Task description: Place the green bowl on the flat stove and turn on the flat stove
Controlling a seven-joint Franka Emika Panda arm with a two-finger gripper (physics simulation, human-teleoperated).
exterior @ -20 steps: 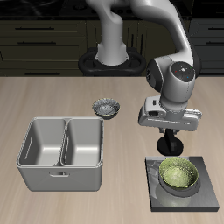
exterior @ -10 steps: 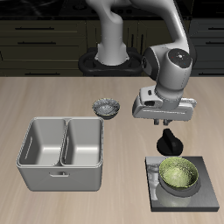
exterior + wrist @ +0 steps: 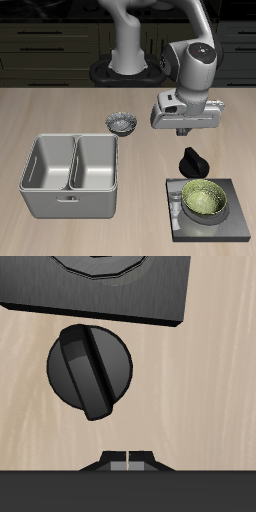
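The green bowl (image 3: pixel 204 199) sits upright on the flat stove (image 3: pixel 236 216), a dark square plate near the table's front edge. The stove's black knob (image 3: pixel 191 160) stands on the table just behind the plate, apart from the bowl. In the wrist view the knob (image 3: pixel 90 370) is round with a raised bar across it, and the stove's dark edge (image 3: pixel 100 294) lies beyond it. My gripper (image 3: pixel 186 133) hangs above and slightly behind the knob, touching nothing. Its fingertips (image 3: pixel 127 460) are pressed together, so it is shut and holds nothing. No glow shows on the burner rings.
A grey two-compartment metal basin (image 3: pixel 72 172) stands on the table beside the stove. A small grey-white bowl (image 3: pixel 122 123) sits farther back, between the basin and my gripper. Dark cabinets run along the back.
My gripper has lifted off the black knob and drawn back and up. The knob, covered by the fingers a second ago, now shows in full. The bowl has not moved.
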